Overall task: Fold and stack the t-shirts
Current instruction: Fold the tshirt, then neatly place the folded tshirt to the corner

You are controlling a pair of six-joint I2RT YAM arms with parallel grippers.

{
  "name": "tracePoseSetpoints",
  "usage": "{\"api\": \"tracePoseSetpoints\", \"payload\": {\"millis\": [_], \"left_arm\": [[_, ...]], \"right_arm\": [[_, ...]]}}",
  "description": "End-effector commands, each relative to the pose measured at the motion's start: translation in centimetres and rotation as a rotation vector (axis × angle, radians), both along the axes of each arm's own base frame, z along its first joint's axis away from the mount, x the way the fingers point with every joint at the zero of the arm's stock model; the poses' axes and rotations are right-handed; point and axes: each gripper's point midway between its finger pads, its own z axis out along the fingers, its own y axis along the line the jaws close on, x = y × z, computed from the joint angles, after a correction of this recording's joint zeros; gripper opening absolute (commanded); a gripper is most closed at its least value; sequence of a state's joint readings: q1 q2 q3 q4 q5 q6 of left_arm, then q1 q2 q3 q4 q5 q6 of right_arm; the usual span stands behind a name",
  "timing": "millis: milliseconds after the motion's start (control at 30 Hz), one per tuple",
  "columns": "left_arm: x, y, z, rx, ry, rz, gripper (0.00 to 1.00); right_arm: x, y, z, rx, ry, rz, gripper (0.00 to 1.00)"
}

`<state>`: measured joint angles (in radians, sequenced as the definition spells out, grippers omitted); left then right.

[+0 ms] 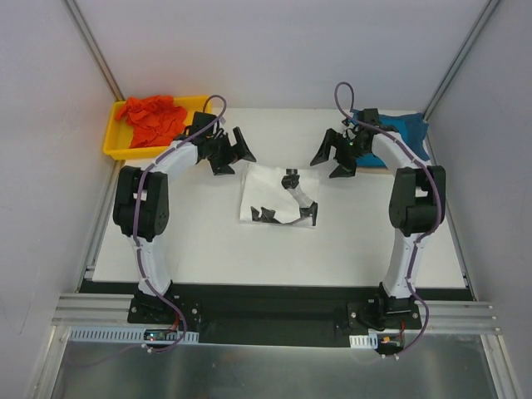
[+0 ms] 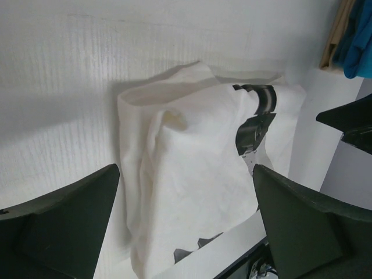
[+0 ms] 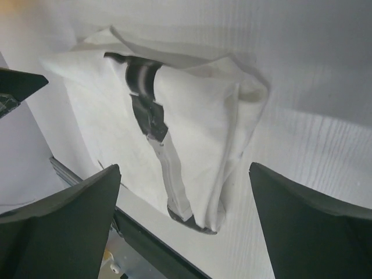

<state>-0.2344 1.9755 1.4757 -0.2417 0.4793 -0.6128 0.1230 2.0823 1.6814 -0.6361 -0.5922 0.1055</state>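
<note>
The white t-shirt (image 1: 274,195) with black printed marks lies folded at the middle of the table; it also shows in the left wrist view (image 2: 192,180) and the right wrist view (image 3: 192,128). The orange-red t-shirt (image 1: 151,118) lies crumpled in the yellow tray. The teal-blue t-shirt (image 1: 399,131) lies at the far right, partly behind the right arm. My left gripper (image 1: 233,151) is open and empty, above and left of the white shirt. My right gripper (image 1: 334,155) is open and empty, above and right of it.
The shallow yellow tray (image 1: 115,137) stands at the far left corner. Grey walls close in the table on the left, back and right. The black base rail (image 1: 266,307) runs along the near edge.
</note>
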Motion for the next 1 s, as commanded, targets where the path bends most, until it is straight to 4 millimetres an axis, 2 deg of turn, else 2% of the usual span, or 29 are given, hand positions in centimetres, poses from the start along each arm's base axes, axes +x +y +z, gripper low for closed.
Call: {"api": "tracePoseSetpoints", "payload": {"millis": [0,33,67,100,133,167,200,233,267,333,433,467,500,533,600,633,733,833,967], "left_arm": [[-2.2,-1.0,6.2,-0.061,-0.138,-0.053,0.99],[-3.0,-1.4,6.5,-0.060,-0.146,-0.065,1.00],[-3.6,-1.5,8.0,-0.064,-0.186,-0.068,1.00],[-4.7,-1.5,7.2,-0.057,-0.168,-0.072,0.99],[-5.5,-1.8,7.1,-0.057,-0.169,-0.081,0.99],[-6.3,-2.6,8.0,-0.072,-0.197,-0.098,0.99],[-7.4,-2.7,6.7,-0.068,-0.166,-0.107,0.99],[-8.0,-3.0,6.4,-0.073,-0.171,-0.113,0.99],[-8.7,-3.6,6.3,-0.087,-0.170,-0.115,0.99],[-9.5,-3.9,4.6,-0.111,-0.155,-0.110,0.99],[-9.4,-4.9,3.8,-0.176,-0.142,-0.128,0.99],[-9.4,-5.3,2.6,-0.180,-0.105,-0.142,0.99],[-9.2,-5.6,2.6,-0.194,-0.094,-0.152,0.99],[-9.3,-5.9,2.2,-0.205,-0.074,-0.160,0.99],[-9.2,-6.1,0.7,-0.205,-0.025,-0.160,0.99],[-9.2,-6.1,0.2,-0.204,-0.010,-0.155,0.99],[-10.2,-6.0,-1.5,-0.202,0.038,-0.177,0.99],[-11.3,-5.3,-3.0,-0.178,0.075,-0.175,0.99],[-13.1,-4.5,-4.9,-0.155,0.130,-0.160,0.99]], "right_arm": [[-2.3,1.7,7.2,0.026,-0.196,0.073,0.97],[-4.1,1.9,7.8,0.026,-0.207,0.083,0.97],[-4.6,2.2,8.2,0.035,-0.230,0.086,0.97],[-5.4,2.4,8.3,0.044,-0.233,0.090,0.97],[-6.5,2.9,9.6,0.067,-0.258,0.088,0.97],[-7.5,3.3,8.3,0.091,-0.247,0.093,0.97],[-8.1,3.9,8.3,0.126,-0.254,0.103,0.97],[-9.0,5.1,9.0,0.188,-0.252,0.110,0.97],[-9.9,6.4,8.7,0.279,-0.263,0.155,0.97],[-10.0,7.9,8.5,0.324,-0.283,0.172,0.97],[-9.5,9.4,6.4,0.307,-0.251,0.170,0.97],[-9.8,10.1,6.3,0.345,-0.224,0.180,0.97],[-10.1,10.4,5.6,0.353,-0.196,0.180,0.97],[-9.4,10.7,4.7,0.358,-0.197,0.171,0.97],[-9.0,10.4,2.9,0.329,-0.169,0.139,0.97],[-9.3,10.1,1.2,0.305,-0.136,0.125,0.97],[-10.2,9.5,-1.5,0.284,-0.079,0.116,0.97],[-11.3,8.4,-3.9,0.258,-0.026,0.101,0.97],[-13.1,7.8,-5.7,0.239,0.022,0.107,0.97]]}}
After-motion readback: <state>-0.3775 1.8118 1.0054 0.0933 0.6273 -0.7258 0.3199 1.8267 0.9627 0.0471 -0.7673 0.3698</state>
